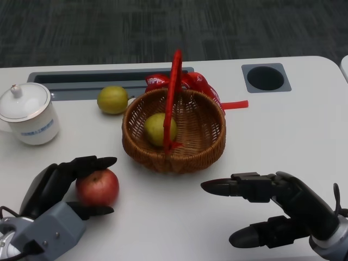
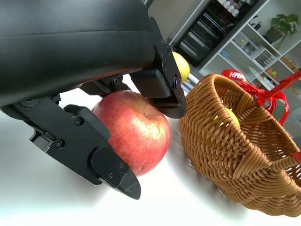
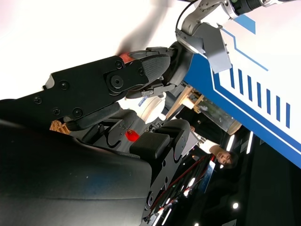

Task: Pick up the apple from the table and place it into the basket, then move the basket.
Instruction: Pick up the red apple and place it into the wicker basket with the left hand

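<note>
L hand (image 1: 60, 182) grips the red apple (image 1: 98, 186) on the white table (image 1: 304, 141), fingers (image 2: 113, 167) closed around it from both sides; apple sits just in front-left of the wicker basket (image 1: 202, 142), not touching it. Basket w/ red handle (image 1: 172, 95) holds a yellow-green fruit (image 1: 157, 129), another one (image 1: 112, 99) lies behind-left of it, white lidded cup (image 1: 28, 113) at far left. R hand (image 1: 277, 209) hovers front-right of basket, fingers spread apart, holding nothing.
</note>
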### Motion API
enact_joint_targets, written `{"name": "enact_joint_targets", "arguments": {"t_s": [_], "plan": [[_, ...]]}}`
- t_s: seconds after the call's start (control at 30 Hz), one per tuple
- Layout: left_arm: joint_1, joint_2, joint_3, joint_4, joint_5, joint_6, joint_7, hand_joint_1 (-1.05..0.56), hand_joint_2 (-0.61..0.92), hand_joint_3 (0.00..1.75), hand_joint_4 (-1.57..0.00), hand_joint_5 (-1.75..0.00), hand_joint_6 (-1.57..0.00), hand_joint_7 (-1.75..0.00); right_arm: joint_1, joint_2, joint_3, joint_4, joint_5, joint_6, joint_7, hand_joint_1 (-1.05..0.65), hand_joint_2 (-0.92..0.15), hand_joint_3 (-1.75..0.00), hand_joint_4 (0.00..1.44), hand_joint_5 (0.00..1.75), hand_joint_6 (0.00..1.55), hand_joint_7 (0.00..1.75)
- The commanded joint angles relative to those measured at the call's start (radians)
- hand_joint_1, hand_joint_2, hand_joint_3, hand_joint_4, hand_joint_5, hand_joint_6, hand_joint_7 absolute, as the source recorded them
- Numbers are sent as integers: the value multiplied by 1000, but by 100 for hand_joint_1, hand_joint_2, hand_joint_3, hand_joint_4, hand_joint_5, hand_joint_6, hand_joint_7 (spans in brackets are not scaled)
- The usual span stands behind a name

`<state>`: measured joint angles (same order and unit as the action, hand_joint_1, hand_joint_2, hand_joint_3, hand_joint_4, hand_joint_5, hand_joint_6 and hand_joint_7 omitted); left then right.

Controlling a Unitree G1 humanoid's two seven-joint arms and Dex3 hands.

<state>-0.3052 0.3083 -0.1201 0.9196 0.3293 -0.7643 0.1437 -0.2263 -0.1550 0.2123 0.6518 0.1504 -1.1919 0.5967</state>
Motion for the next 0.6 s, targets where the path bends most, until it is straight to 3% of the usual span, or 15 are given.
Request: {"name": "enact_joint_targets", "arguments": {"t_s": [0.03, 0.37, 0.6], "plan": [[40, 28, 28, -58, -34, -42, -6, -5, 79, 0, -123, -5, -113, -3, 6, -6, -5, -6, 9, -1, -6, -54, -90, 0, 70, 0, 61, 0], [190, 47, 109, -501, -167, 37, -134, -7, 79, 0, -126, -4, -114, -2, 5, -7, -5, -7, 10, 4, -3, -54, -90, 0, 70, 0, 61, 0], [236, 46, 152, -717, -194, 77, -177, -8, 80, 0, -128, -4, -115, -1, 2, -5, -4, -1, 11, -1, -2, -54, -90, 0, 71, 0, 61, 0]]}}
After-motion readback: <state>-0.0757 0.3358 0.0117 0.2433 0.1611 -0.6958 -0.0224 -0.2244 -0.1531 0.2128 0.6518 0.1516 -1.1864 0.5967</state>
